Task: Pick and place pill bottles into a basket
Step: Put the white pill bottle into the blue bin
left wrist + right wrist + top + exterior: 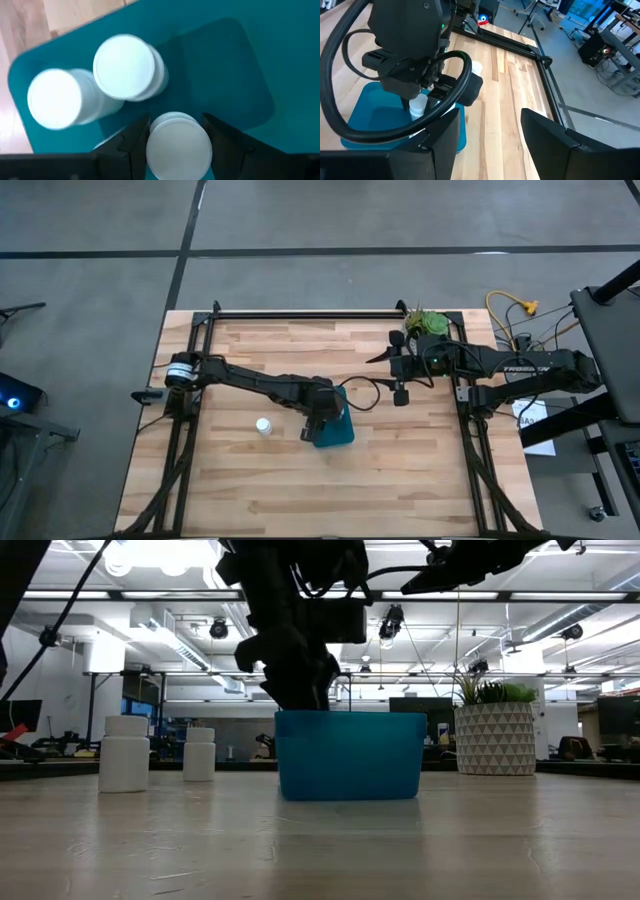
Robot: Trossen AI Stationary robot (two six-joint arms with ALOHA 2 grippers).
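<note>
The teal basket (340,430) stands mid-table and also shows in the low view (350,768). Three white pill bottles (55,97) (127,67) stand inside it. My left gripper (320,423) is over the basket, pointing down, opening around a fourth pill bottle (177,145). Two bottles stand on the table left of the basket. The low view shows two bottles there (124,752) (199,753). My right gripper (400,380) hangs open and empty at the back right, above the table. My left gripper has the pill bottle between its two fingers (137,140), one on each side of the round cap (152,150). The fingers come from above, pointing down. The bottle is upright below them, inside the basket's opening (418,106). Whether its base touches the basket floor I cannot tell.
A white patterned pot with a green plant (495,738) stands at the table's far right (428,322). A black frame rail (300,314) runs along the far edge. There is bare wood in front of the basket (330,490).
</note>
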